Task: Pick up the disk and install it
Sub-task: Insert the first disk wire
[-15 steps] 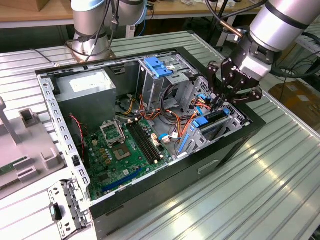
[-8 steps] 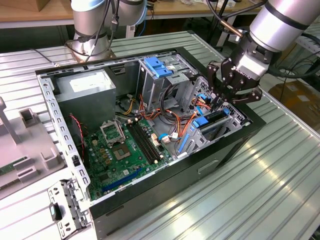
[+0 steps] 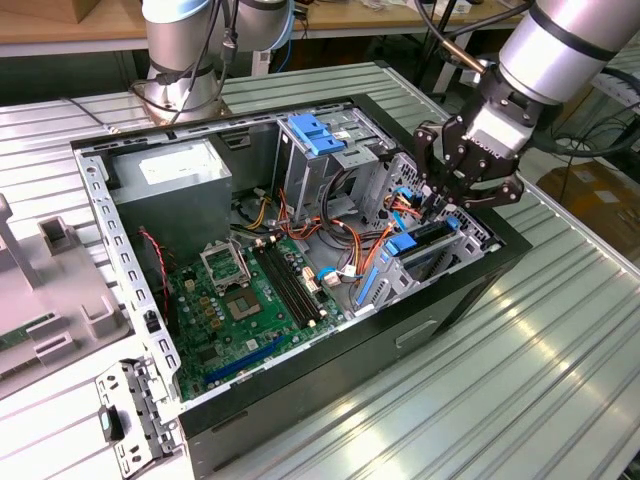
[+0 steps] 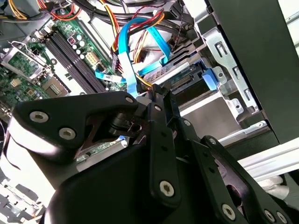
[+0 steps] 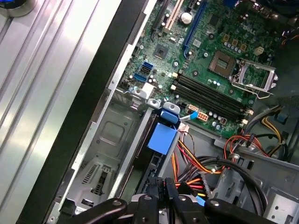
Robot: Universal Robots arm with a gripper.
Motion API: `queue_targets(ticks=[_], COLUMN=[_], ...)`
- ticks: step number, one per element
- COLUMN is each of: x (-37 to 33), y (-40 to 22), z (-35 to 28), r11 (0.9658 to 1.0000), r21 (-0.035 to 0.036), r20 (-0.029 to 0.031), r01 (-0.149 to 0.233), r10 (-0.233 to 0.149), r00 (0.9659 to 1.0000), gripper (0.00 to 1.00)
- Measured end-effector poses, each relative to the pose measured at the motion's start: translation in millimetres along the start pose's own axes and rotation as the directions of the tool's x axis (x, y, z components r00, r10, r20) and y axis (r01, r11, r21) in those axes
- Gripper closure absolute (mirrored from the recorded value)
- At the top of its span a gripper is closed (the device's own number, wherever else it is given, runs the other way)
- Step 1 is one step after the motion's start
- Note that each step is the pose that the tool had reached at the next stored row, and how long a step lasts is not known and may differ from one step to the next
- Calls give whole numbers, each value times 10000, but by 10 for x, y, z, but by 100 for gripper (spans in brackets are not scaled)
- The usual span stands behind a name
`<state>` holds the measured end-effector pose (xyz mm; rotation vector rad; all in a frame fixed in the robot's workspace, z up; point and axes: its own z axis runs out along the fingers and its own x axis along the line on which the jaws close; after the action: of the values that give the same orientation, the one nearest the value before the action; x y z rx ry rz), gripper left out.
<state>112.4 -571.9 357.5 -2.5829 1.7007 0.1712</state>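
Exterior view: my gripper (image 3: 437,197) low over the computer case (image 3: 330,340) drive cage | fingers narrow above the disk (image 3: 425,243) | disk seated in its bay

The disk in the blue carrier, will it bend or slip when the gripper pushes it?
The disk is a flat metal-cased slab, so probably stiff. Its blue carrier sits between the cage's metal walls, so it will likely slide, not tip. The gripper is above it.

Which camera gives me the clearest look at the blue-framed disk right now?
The second wrist view: the grey disk in its blue plastic carrier lies in the drive bay, metal face and connector edge visible. The first wrist view shows its blue end; the exterior view a sliver below the gripper.
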Motion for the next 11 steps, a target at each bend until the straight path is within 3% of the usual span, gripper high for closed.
queue_targets(ticks=[11], x=[2], y=[-1], z=[11], r11=[9971], r21=[68], r20=[-31], r01=[-755], r10=[755], r00=[9971], gripper=[82])
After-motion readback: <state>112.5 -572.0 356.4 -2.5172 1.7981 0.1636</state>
